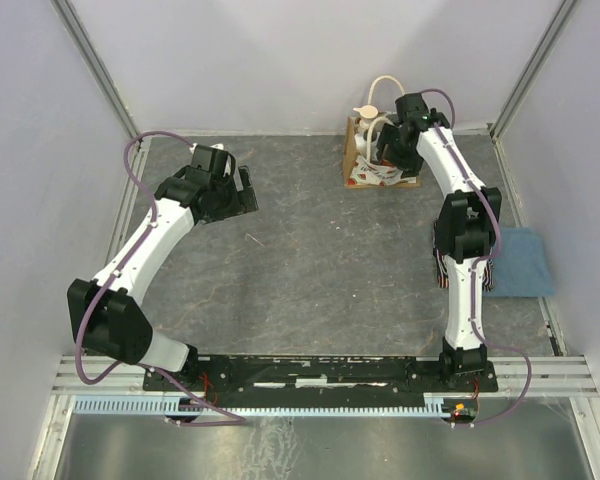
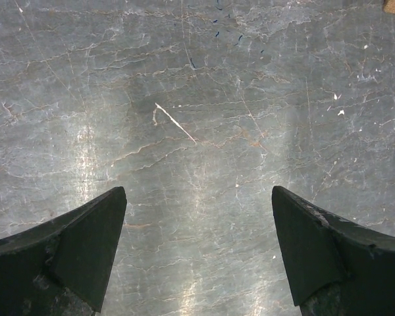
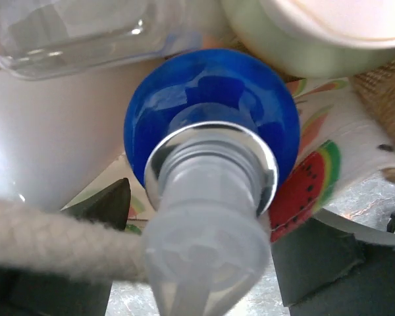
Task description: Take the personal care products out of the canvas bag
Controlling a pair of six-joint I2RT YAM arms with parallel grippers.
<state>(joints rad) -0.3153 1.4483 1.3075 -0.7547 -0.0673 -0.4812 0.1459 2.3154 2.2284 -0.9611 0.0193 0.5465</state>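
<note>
Nothing is out yet: no product shows on the table [image 1: 310,260], and the canvas bag [image 1: 358,150] sits at 1 o'clock with the right gripper [image 3: 201,224] reaching into it. Inside lie a blue bottle [image 3: 210,112], a clear bottle [image 3: 85,33] at 11 o'clock and a cream-lidded jar [image 3: 316,33] at 1 o'clock. The blue bottle's long axis runs straight at the wrist camera, cap towards 6 o'clock. The jaws flank that cap; whether they pinch it I cannot tell. The left gripper [image 2: 197,204] hangs released at 10 o'clock
</note>
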